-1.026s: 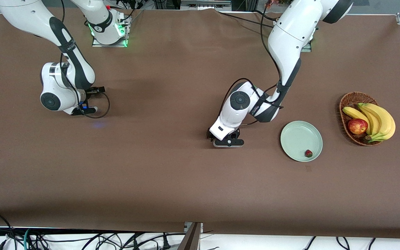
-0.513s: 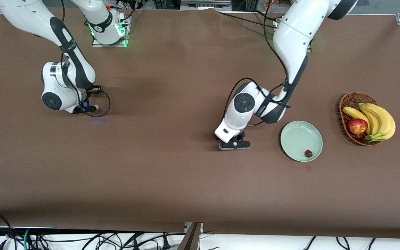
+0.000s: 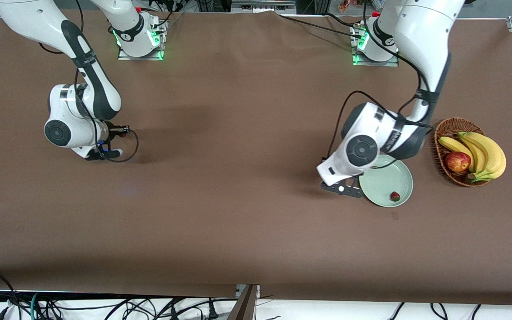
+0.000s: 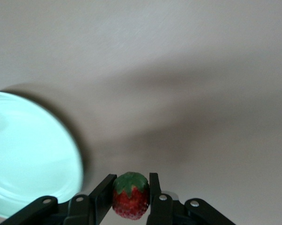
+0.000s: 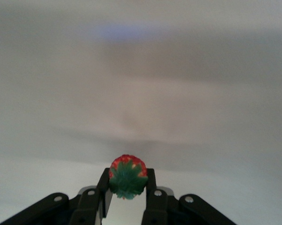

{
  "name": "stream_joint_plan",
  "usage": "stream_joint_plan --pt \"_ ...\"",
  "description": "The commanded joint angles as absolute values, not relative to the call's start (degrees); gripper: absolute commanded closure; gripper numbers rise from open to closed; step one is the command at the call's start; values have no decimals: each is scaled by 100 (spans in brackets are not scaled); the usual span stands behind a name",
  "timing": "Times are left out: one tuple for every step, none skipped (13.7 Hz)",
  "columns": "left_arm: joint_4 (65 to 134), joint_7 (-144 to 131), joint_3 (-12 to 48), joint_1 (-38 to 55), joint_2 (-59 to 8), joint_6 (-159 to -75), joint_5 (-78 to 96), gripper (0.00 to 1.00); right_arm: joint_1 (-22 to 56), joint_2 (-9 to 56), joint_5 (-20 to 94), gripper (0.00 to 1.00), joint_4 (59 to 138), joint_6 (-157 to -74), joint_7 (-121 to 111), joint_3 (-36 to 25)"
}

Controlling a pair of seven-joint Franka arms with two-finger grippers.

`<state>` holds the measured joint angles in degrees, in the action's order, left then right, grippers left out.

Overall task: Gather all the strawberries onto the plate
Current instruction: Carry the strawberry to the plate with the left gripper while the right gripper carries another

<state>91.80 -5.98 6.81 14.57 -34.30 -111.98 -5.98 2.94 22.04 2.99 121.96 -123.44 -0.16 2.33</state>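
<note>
My left gripper (image 4: pixel 130 182) is shut on a strawberry (image 4: pixel 130 197), red with a green cap, over the brown cloth just beside the rim of the pale green plate (image 4: pixel 28 154). In the front view the left gripper (image 3: pixel 342 189) hangs at the plate (image 3: pixel 389 178) edge that faces the right arm's end. Another strawberry (image 3: pixel 395 196) lies in the plate, near the rim closest to the front camera. My right gripper (image 5: pixel 127 174) is shut on a third strawberry (image 5: pixel 127 177), cap toward the camera. In the front view the right gripper (image 3: pixel 105 153) is low over the cloth at the right arm's end.
A brown wicker basket (image 3: pixel 447 126) with bananas (image 3: pixel 482 153) and a red apple (image 3: pixel 457 161) stands beside the plate, toward the left arm's end of the table. Brown cloth covers the whole table.
My left arm has swung from the middle of the table to the plate's edge. The right arm has shifted slightly toward the front camera.
</note>
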Motion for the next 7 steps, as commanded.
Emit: stream_joint_plan --pt "9343 681 738 978 -3278 -11057 -747 84 1131 2951 842 100 11017 -12304 1400 430" --pt "9360 1155 738 802 -3278 -11057 -747 83 1377 3223 1166 100 10543 -12409 1972 570" --pt "9378 1517 738 635 -3304 -11100 -747 83 1667 3487 1517 100 10094 -12541 2482 632" --pt "9387 1773 747 476 -3339 -11135 -747 78 1992 3811 1808 100 9594 -12664 2992 642" --pt "9395 1862 756 431 -3392 -11179 -747 77 2239 4119 1950 100 9189 -12804 3476 650" --pt "9430 1863 756 431 -3401 -11232 -747 76 2485 4427 1986 100 8828 -13058 3889 676" --pt "9500 1863 765 431 -3401 -11293 -747 71 2809 4734 1986 100 8476 -13461 4294 703"
